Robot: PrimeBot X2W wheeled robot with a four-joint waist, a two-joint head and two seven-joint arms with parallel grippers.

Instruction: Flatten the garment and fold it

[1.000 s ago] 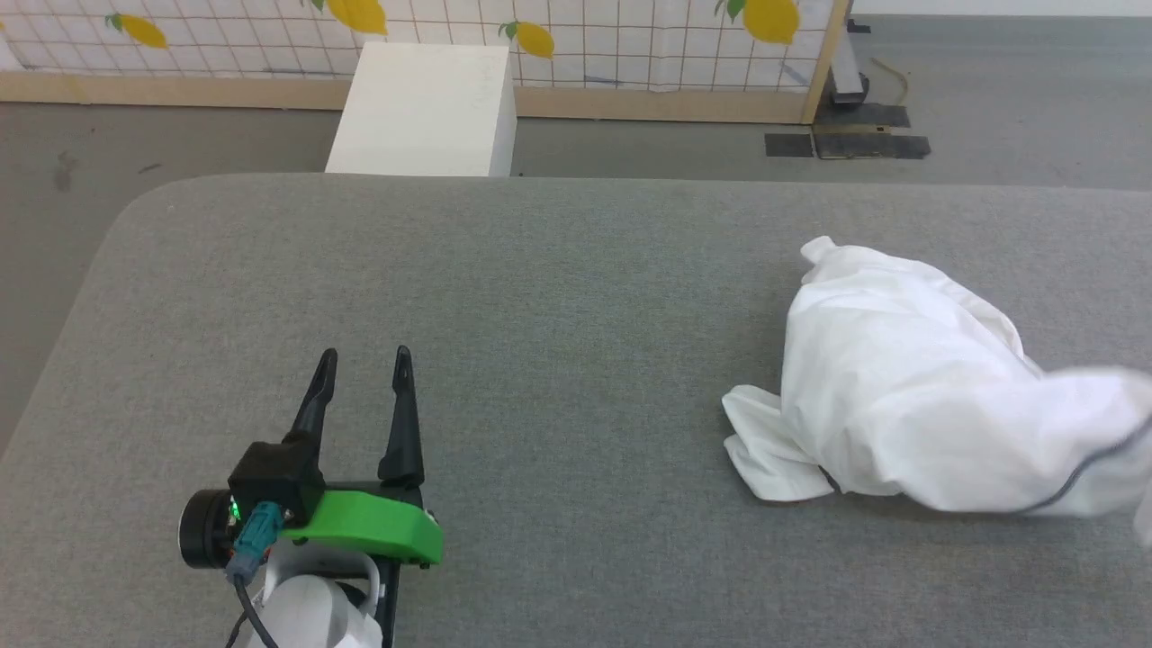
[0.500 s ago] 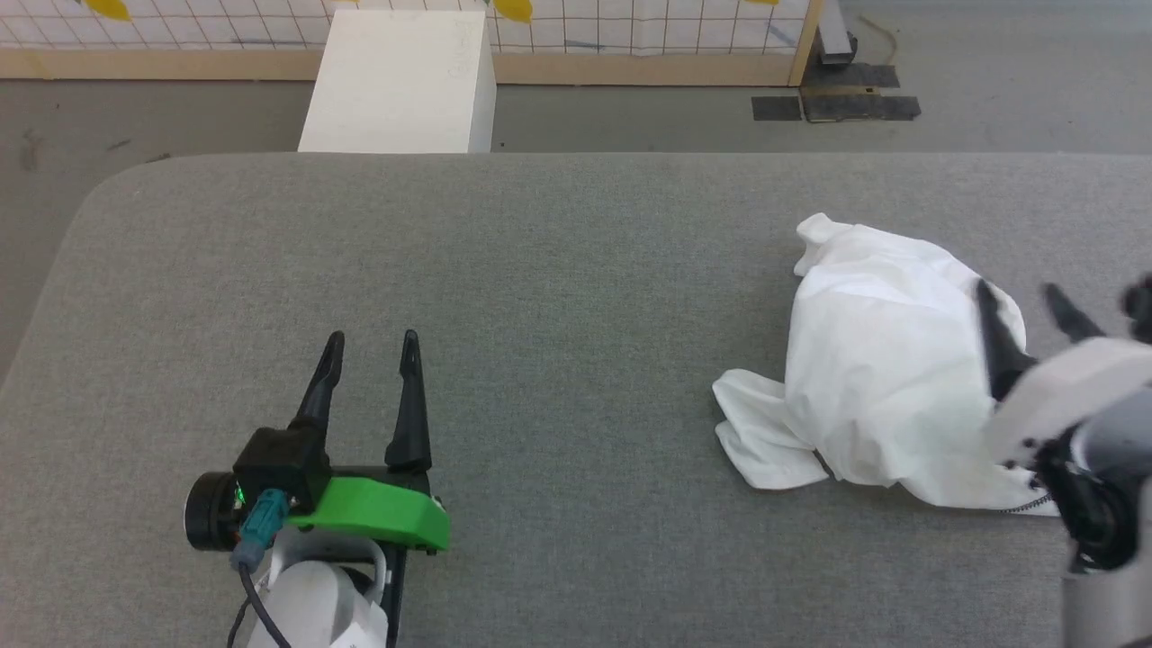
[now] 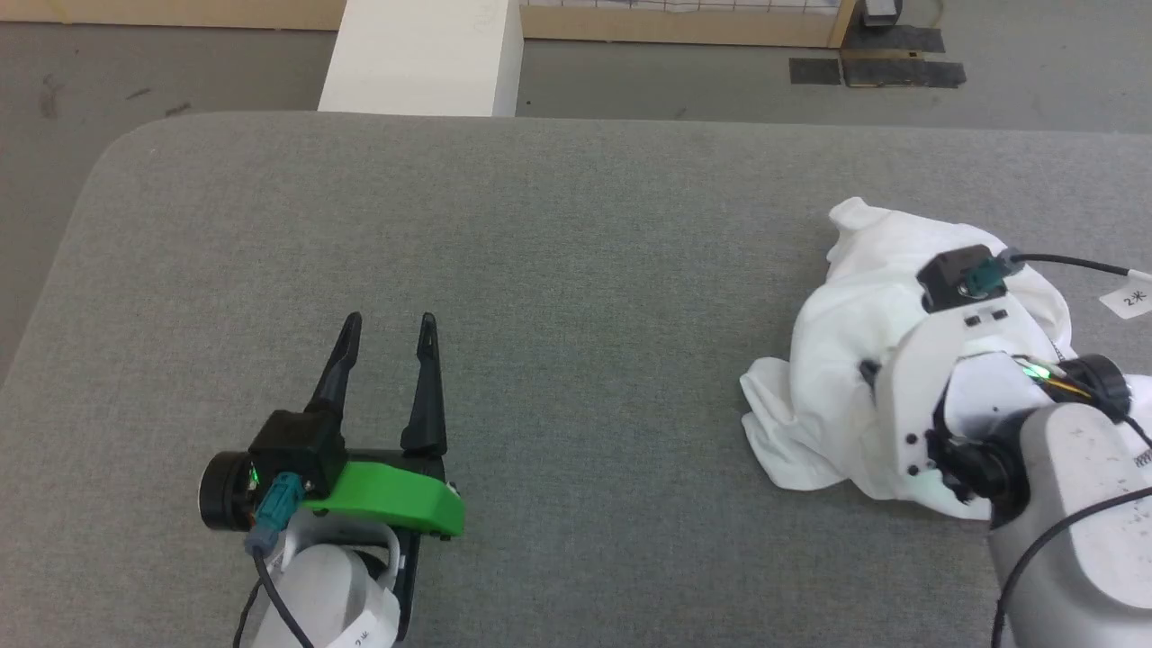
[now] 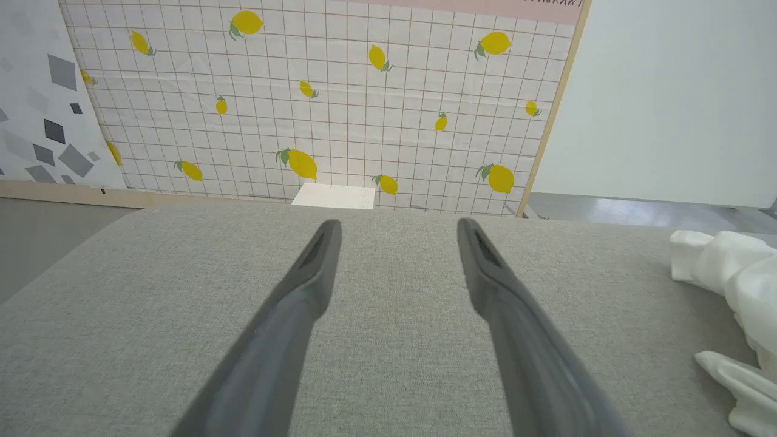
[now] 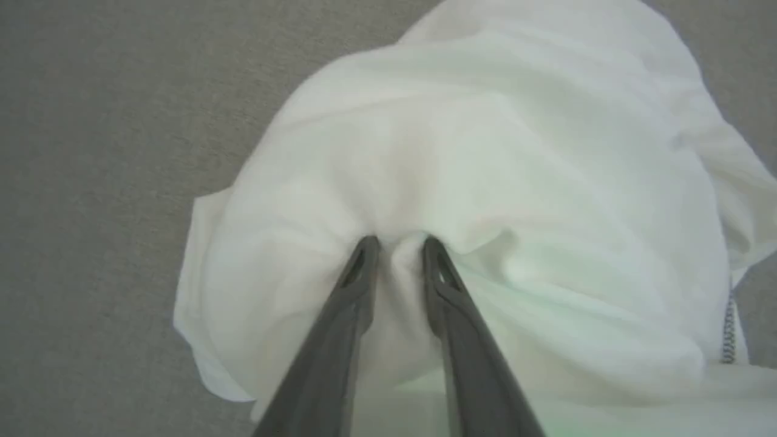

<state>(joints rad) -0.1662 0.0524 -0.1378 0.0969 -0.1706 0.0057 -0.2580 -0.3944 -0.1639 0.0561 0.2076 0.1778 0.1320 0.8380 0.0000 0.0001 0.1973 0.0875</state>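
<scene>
Atop white T-shirt (image 5: 485, 152): right gripper (image 5: 397, 241) is pinching a fabric ridge.
Well left of it: left gripper (image 3: 390, 319) is idling, fingers spread.
Risk: pinch may be catching several layers, keeping it bunched.

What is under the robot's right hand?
The crumpled white T-shirt, a fold bunched between the fingers of the right hand. Grey table shows around it; the cloth hides what is beneath.

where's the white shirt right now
In the head view the shirt lies bunched up on the right side of the grey table, under the right gripper, whose fingers press into it.
</scene>
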